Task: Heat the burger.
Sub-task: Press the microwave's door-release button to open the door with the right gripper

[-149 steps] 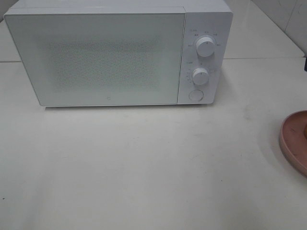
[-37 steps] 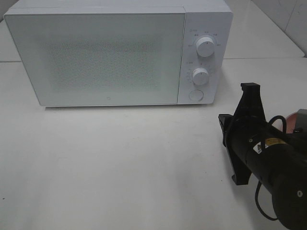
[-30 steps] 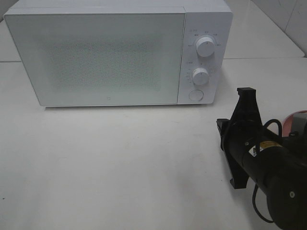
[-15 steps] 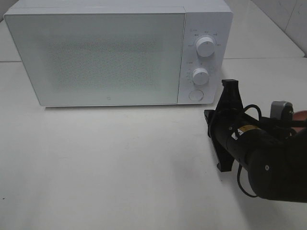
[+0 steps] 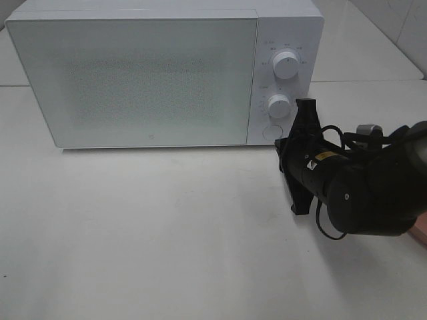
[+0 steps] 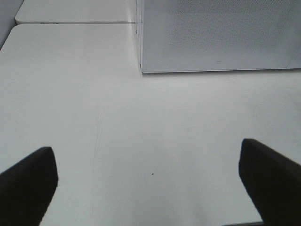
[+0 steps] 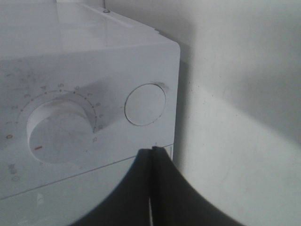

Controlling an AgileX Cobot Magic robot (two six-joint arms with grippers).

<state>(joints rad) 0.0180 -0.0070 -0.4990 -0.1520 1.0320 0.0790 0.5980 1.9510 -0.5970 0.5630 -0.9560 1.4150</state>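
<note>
From the high camera, the right fingers (image 5: 306,107) are pressed together and aimed at the control panel of the white microwave (image 5: 147,73). Their tip lies just beside the lower knob (image 5: 279,105), with the upper knob (image 5: 285,65) farther up the panel and the round button (image 5: 269,132) close by on the door side, partly hidden by the black arm. The microwave door is closed, and the table (image 5: 167,233) in front of it lies off to the side of these fingers. The left wrist camera shows the left fingers (image 6: 28,183) spread wide with nothing between them, hanging over the table (image 6: 141,122), the lower front edge of the microwave (image 6: 216,33) well ahead of them. In the right wrist camera the right fingers (image 7: 162,188) meet in one dark wedge, the tip very near the round button (image 7: 145,104), with the knob (image 7: 59,129) next to that. The burger is not in sight in any view.
</note>
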